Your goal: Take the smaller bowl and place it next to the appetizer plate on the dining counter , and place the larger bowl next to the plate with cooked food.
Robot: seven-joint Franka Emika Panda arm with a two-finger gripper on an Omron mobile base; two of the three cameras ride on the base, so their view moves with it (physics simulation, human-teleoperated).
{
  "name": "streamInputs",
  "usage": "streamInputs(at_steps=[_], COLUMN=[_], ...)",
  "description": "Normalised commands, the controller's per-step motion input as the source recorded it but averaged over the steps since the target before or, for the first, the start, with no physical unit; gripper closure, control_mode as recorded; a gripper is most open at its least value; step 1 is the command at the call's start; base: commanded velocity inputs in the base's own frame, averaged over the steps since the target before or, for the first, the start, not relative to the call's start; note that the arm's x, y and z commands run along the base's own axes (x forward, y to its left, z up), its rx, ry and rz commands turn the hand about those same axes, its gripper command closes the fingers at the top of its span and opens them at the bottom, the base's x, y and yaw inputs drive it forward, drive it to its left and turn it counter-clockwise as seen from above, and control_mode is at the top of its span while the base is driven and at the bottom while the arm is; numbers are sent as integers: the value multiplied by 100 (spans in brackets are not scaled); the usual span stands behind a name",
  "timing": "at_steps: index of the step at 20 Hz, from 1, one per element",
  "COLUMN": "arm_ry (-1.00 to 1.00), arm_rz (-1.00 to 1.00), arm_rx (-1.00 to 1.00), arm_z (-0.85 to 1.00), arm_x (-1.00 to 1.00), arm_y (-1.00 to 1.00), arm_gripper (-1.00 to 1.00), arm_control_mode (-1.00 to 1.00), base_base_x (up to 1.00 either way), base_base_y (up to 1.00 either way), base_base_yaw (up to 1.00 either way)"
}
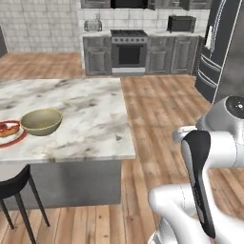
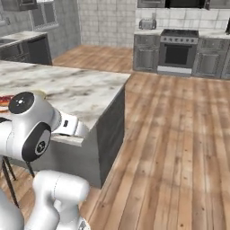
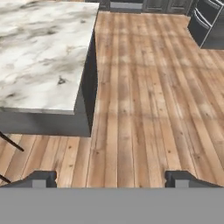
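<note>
The larger bowl (image 1: 41, 121), wide and tan with a yellowish rim, stands upright on the dining counter (image 1: 86, 109) near its left end. It sits close to the right of the plate with cooked food (image 1: 9, 132), a red-rimmed plate cut off by the picture's edge. In the hand view my gripper (image 3: 111, 179) is open with nothing between its fingertips (image 3: 41, 178). It hangs over the wooden floor beside the counter's corner (image 3: 39, 52). The right base view shows the counter (image 2: 67, 85) behind my arm. The smaller bowl and the appetizer plate are out of view.
A black stool (image 1: 14, 186) stands at the counter's near side, its legs (image 3: 8, 142) at the hand view's left edge. A stove (image 1: 128, 52) and grey cabinets line the back wall. A dark fridge (image 1: 219, 52) stands on the right. Wooden floor (image 2: 179, 134) stretches between them.
</note>
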Motion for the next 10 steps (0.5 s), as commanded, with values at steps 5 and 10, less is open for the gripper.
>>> streamInputs(at_steps=[5, 10], arm_ry=[0, 0], arm_rz=[0, 0], arm_rx=[0, 0], arm_z=[0, 0], arm_x=[0, 0], arm_y=[0, 0], arm_gripper=[-100, -100], arm_control_mode=[100, 100], base_base_x=[91, 100], base_base_y=[-98, -98], base_base_yaw=[-6, -1])
